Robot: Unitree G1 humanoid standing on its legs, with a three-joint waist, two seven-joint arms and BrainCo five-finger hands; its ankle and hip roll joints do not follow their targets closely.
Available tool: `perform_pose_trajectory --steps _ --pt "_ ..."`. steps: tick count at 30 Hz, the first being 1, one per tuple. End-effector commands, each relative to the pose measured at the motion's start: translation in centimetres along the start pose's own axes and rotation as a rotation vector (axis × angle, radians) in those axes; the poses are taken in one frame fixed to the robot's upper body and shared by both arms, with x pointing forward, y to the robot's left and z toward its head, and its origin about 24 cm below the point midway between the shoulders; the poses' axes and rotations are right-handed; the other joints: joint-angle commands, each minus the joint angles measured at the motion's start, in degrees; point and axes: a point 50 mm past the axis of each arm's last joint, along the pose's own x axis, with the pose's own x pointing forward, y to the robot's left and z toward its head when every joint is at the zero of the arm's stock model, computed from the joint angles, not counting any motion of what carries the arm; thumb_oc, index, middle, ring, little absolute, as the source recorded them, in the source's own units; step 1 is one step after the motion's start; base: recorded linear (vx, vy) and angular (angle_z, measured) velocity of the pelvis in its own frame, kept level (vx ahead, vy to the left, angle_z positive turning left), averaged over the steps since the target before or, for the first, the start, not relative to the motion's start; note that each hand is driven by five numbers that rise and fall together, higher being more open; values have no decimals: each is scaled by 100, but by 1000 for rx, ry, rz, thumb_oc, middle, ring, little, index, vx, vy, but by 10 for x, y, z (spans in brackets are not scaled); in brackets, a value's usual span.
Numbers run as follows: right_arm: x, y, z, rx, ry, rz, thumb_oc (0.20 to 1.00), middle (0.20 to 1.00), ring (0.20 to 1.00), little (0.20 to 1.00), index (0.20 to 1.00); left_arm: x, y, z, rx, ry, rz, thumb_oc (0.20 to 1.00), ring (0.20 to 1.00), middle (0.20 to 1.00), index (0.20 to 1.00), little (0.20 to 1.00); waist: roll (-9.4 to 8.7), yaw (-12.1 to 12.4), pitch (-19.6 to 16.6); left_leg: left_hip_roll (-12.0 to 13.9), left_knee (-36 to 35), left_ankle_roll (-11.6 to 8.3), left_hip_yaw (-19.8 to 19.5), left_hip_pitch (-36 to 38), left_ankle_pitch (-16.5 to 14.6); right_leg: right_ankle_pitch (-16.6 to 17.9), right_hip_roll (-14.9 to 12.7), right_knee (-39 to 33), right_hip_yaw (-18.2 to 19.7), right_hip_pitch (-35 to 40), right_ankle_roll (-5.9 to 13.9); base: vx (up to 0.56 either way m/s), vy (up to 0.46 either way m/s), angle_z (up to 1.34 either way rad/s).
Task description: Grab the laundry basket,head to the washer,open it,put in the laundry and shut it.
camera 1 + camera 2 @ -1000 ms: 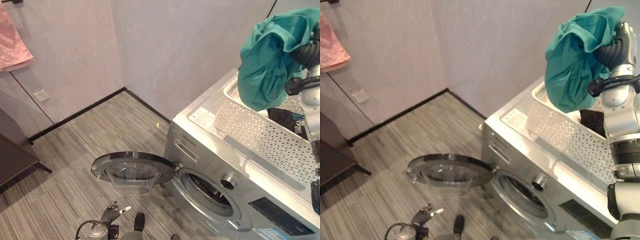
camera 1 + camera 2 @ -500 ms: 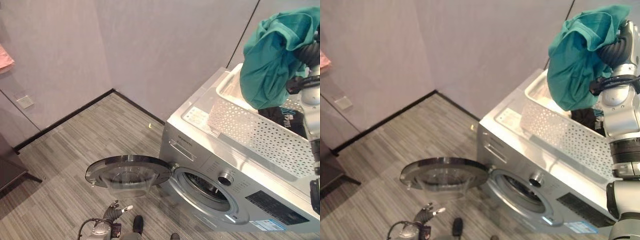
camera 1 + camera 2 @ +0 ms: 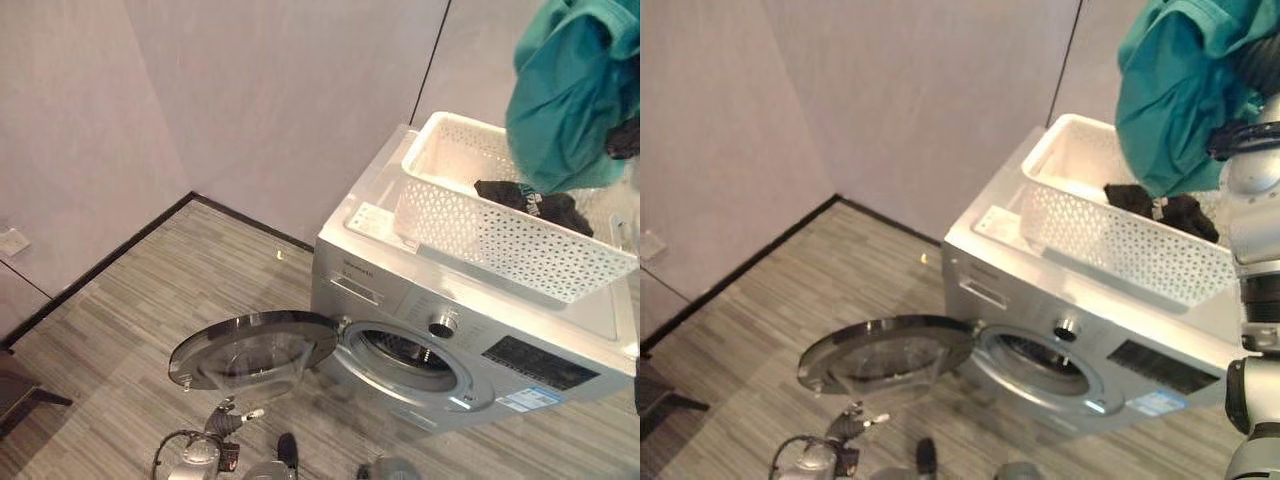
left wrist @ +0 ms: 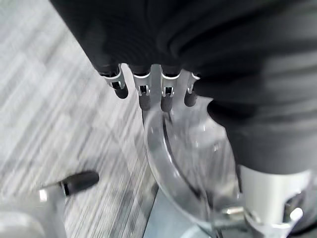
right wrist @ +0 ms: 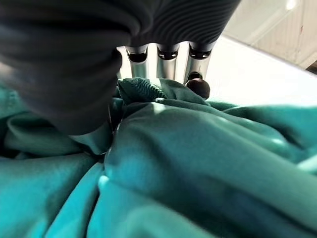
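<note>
A silver washer (image 3: pixel 400 290) stands by the wall with its round glass door (image 3: pixel 255 350) swung open to the left, baring the drum opening (image 3: pixel 400 352). On its top sits a white perforated laundry basket (image 3: pixel 480 225) with a dark garment (image 3: pixel 530 198) inside. My right hand (image 5: pixel 168 54) is shut on a teal garment (image 3: pixel 1180 90), held up above the basket's right end. My left hand (image 3: pixel 235 420) hangs low in front of the open door, fingers (image 4: pixel 143 91) relaxed and holding nothing, close to the door glass (image 4: pixel 183 163).
Grey plank floor (image 3: pixel 150 290) stretches left of the washer to pale walls with a black skirting (image 3: pixel 100 260). A wall socket (image 3: pixel 12 240) is at the far left. A dark furniture leg (image 3: pixel 25 395) shows at the lower left.
The camera has swung right, so the washer and basket sit more to the middle. The teal garment stays raised in my right hand. My left hand stays low by the door.
</note>
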Motion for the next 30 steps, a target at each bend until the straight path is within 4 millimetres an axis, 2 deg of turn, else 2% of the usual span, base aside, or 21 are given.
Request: perform_pose_trajectory --steps 1,2,4,6,7,8,9,10,11,12,14,15,16,17,18,19,20,21,22,24,30 --pt "13 -23 6 17 -13 -124 200 200 200 200 200 -3 9 -7 16 5 24 1000 1000 1000 1000 1000 -293 272 -712 -299 454 13 -640 -204 -932 736 -273 -842 350 382 238 -164 -193 -45" --pt "9 -18 3 32 -2 -115 200 200 200 200 200 -3 8 -8 6 7 25 1000 1000 1000 1000 1000 -378 345 -773 -351 476 -19 -635 -292 -914 714 -239 -1118 461 656 286 -204 -239 -39" --pt "0 -11 -2 48 13 -93 200 200 200 200 200 -4 6 -6 -7 -10 21 1000 1000 1000 1000 1000 -535 532 -863 -372 564 -126 -624 -630 -781 380 -46 -1986 771 1177 340 -249 -261 -13" --pt "-5 -11 0 58 -7 -91 200 200 200 200 200 -4 2 -2 -19 -32 17 1000 1000 1000 1000 1000 -621 607 -836 -348 638 -213 -673 -930 -657 -124 151 -2540 1118 1407 229 -340 -282 -20" --pt "-6 -12 9 101 -48 -120 200 200 200 200 200 -3 3 2 -37 -43 35 1000 1000 1000 1000 1000 -640 660 -760 -222 700 -311 -638 -1122 -504 -436 217 -2807 1085 1455 87 -294 -228 -36" --pt "-7 -13 9 101 -47 -121 200 200 200 200 200 -3 3 3 -36 -44 36 1000 1000 1000 1000 1000 -621 672 -775 -181 703 -325 -639 -1156 -473 -400 256 -2822 1094 1424 70 -417 -333 -47" --pt "-14 -15 14 141 -79 -135 200 200 200 200 200 -2 -3 11 -48 -72 34 1000 1000 1000 1000 1000 -581 659 -686 -22 702 -448 -701 -1421 -174 -791 525 -3151 1062 1412 -176 -559 -417 -30" --pt "-24 -27 10 125 -98 -168 200 200 200 200 200 1 -14 26 -24 -115 7 1000 1000 1000 1000 1000 -486 480 -558 82 378 -655 -799 -1640 172 -830 833 -3323 764 1317 -342 -729 -475 28" --pt "-24 -34 11 112 -115 -193 200 200 200 200 200 2 -20 34 -6 -139 -4 1000 1000 1000 1000 1000 -469 414 -435 133 272 -778 -633 -1761 219 -769 883 -3320 630 1234 -371 -791 -335 202" --pt "-25 -45 17 83 -154 -212 200 200 200 200 200 3 -27 49 14 -191 -21 1000 1000 1000 1000 1000 -464 250 -295 297 413 -894 -432 -1730 71 -646 799 -3217 284 996 -401 -623 -146 200" --pt "-23 -49 23 82 -180 -232 200 200 200 200 200 1 -30 56 0 -228 -35 1000 1000 1000 1000 1000 -497 209 -310 400 947 -895 -841 -1504 -214 -491 664 -3271 158 862 -352 -419 -60 82" --pt "-23 -47 25 80 -186 -234 200 200 200 200 200 -1 -29 60 -8 -256 -44 1000 1000 1000 1000 1000 -579 188 -321 404 1500 -876 -1226 -1423 -567 -357 574 -3293 202 737 -357 -226 -18 6" --pt "-24 -46 28 73 -201 -215 200 200 200 200 200 -3 -27 59 -10 -263 -49 1000 1000 1000 1000 1000 -591 171 -344 409 1655 -876 -1460 -1228 -790 -362 546 -3267 217 668 -366 -197 -16 17" --pt "-25 -43 31 82 -214 -207 200 200 200 200 200 -5 -26 57 -16 -265 -50 1000 1000 1000 1000 1000 -585 177 -378 423 1828 -869 -1714 -958 -941 -347 555 -3243 268 607 -377 -127 87 1" --pt "-28 -43 32 79 -221 -210 200 200 200 200 200 -8 -26 56 -17 -272 -57 1000 1000 1000 1000 1000 -474 27 -476 625 1738 -843 -1731 -490 -1039 -335 571 -3212 248 522 -351 -85 80 -3" --pt "-29 -43 32 78 -220 -207 200 200 200 200 200 -8 -26 55 -16 -269 -57 1000 1000 1000 1000 1000 -467 31 -482 648 1673 -851 -1725 -441 -1027 -340 590 -3210 245 537 -357 -45 147 7" --pt "-32 -49 30 58 -221 -222 200 200 200 200 200 -8 -26 57 -13 -275 -55 1000 1000 1000 1000 1000 -392 -77 -547 830 1448 -850 -1501 -277 -910 -335 570 -3215 186 554 -326 -5 175 40" --pt "-37 -54 28 33 -223 -240 200 200 200 200 200 -8 -25 58 3 -281 -48 1000 1000 1000 1000 1000 -293 -174 -645 860 1267 -880 -1305 -248 -795 -312 530 -3251 148 569 -292 -11 183 65" --pt "-38 -55 27 31 -221 -240 200 200 200 200 200 -8 -25 58 6 -281 -49 1000 1000 1000 1000 1000 -300 -161 -657 860 1233 -879 -1298 -234 -780 -306 530 -3261 149 570 -289 7 171 50" --pt "-47 -60 24 8 -226 -262 200 200 200 200 200 -9 -22 59 47 -296 -41 1000 1000 1000 1000 1000 -175 -231 -800 732 907 -953 -1288 -51 -1006 -151 420 -3390 140 606 -192 27 178 5" --pt "-68 -54 8 13 -160 -202 200 200 200 200 200 -12 -13 57 35 -303 -19 1000 1000 1000 1000 1000 -58 -282 -875 591 507 -920 -1099 252 -1094 61 297 -3587 230 648 -38 -15 118 -15"
